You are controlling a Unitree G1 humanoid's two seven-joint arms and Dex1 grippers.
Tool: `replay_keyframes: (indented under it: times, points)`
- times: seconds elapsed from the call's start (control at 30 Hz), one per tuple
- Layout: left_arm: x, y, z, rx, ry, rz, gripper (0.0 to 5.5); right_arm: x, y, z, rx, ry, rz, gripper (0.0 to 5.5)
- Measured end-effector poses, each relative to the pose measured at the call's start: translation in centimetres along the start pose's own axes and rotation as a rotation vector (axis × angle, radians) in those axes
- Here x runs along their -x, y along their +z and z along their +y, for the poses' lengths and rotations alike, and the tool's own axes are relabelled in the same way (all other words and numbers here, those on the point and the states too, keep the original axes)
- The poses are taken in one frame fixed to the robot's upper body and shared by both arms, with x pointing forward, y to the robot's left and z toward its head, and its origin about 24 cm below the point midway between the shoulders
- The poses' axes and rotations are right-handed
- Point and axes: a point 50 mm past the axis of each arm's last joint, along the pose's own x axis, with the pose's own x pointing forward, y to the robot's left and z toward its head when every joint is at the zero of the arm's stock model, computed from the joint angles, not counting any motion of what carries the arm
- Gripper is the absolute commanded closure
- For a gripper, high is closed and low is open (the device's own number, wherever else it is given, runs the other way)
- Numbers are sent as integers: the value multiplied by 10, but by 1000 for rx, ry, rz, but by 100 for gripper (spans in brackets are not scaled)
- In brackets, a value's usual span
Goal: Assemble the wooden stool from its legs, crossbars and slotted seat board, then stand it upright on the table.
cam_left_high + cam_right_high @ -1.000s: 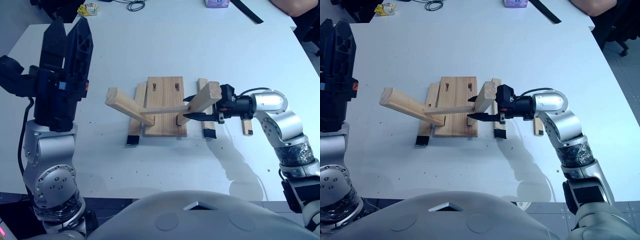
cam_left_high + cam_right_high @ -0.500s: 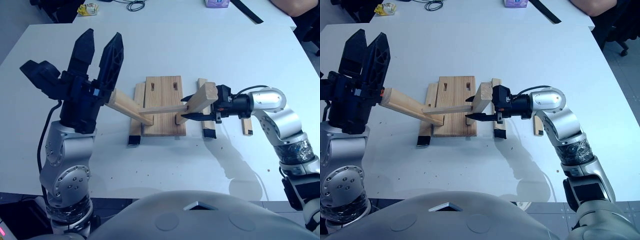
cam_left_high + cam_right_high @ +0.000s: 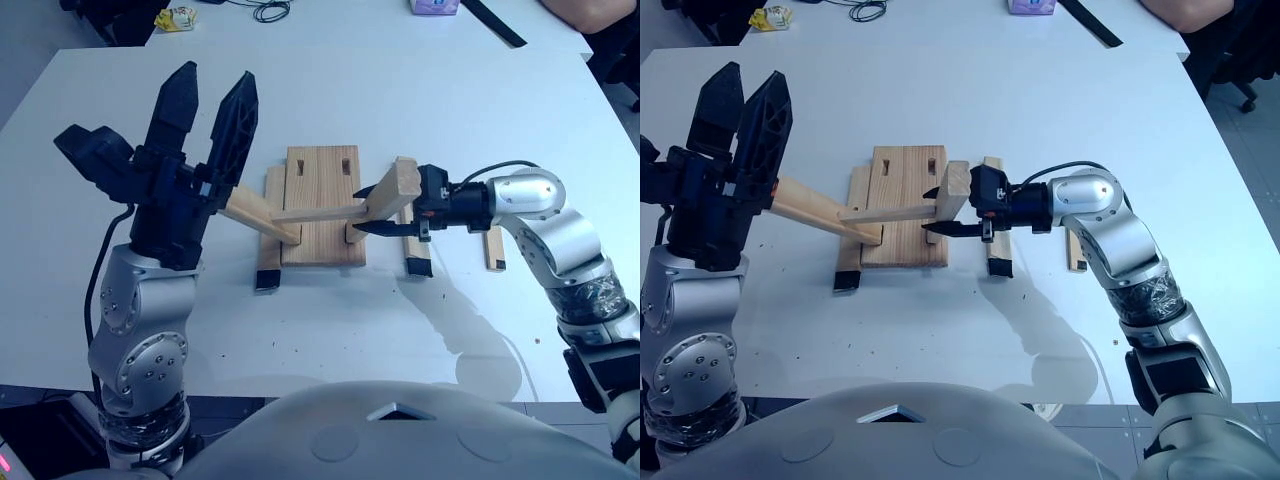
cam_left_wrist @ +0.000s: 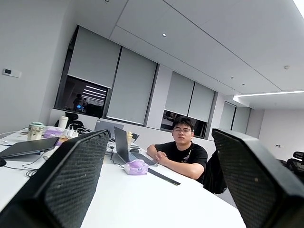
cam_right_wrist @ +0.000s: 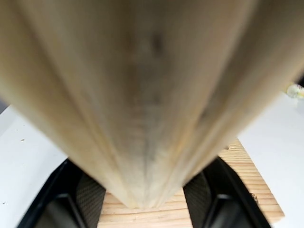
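Leg frame [image 3: 315, 211] shifted left; right jaws grip it, open left jaws beside.

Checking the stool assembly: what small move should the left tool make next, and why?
Probably tilt the left tool down over the left leg's free end. Its jaws stand open, pointing up past the leg, while the right tool alone holds the frame by the right leg.

Left arm [image 3: 140, 310] raised on the robot's left side, forearm near upright. Left gripper [image 3: 216, 78] points up and away from the body, its fingers [image 4: 71, 180] spread wide. Right arm [image 3: 565, 250] bent at the elbow, forearm reaching inward across the front. Right gripper [image 3: 362, 212] roughly level, one finger farther from the body than the other, clamped on a stool leg [image 3: 398, 182].
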Motion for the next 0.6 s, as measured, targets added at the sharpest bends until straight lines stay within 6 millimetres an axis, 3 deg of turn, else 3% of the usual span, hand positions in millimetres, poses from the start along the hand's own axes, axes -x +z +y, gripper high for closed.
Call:
replay_keyframes:
  times: [0.33, 0.43, 0.6]
  points:
    - [-39, 25, -26, -50, 10, -123, 154, -5, 6, -1, -52, -50, 40, 346]
    - [-40, 15, -34, -44, 10, -28, 198, -5, 6, 0, -69, -84, 45, 346]
    - [-10, -24, -52, 55, 43, 229, 284, -2, 5, 3, -91, -139, 47, 346]
